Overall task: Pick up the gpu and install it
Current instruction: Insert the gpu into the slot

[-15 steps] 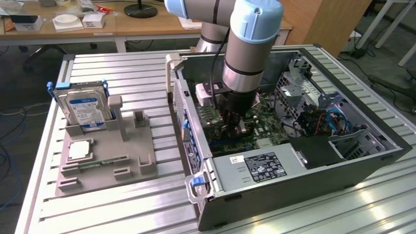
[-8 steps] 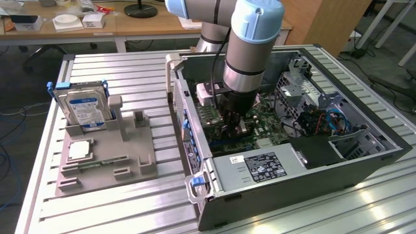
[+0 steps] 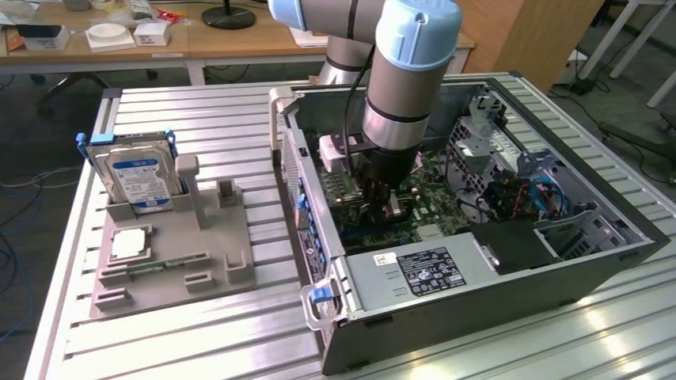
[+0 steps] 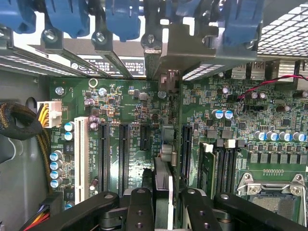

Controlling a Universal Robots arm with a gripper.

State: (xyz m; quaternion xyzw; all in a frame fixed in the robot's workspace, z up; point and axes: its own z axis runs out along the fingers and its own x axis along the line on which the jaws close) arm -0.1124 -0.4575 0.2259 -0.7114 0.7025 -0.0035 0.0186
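Note:
The gpu [image 4: 163,178] shows edge-on as a thin upright card, with its silver bracket [image 4: 166,53] toward the case's rear wall. My gripper [image 4: 166,195] is opening around it, one black finger [image 4: 140,204] on each side. The card stands over the green motherboard [image 4: 130,110] between two black expansion slots [image 4: 185,149]; I cannot tell whether it is seated. In the exterior view my gripper [image 3: 382,199] reaches down into the open computer case [image 3: 591,261], with the gpu [image 3: 395,207] under it near the motherboard [image 3: 428,207].
A grey fixture [image 3: 217,261] at the exterior view's left holds a silver hard drive [image 3: 138,178], a processor chip [image 3: 129,244] and a green memory stick [image 3: 158,267]. The power supply [image 3: 423,269], cables [image 3: 528,198], blue slot clips [image 4: 120,19] and a white slot [image 4: 81,159] crowd the case.

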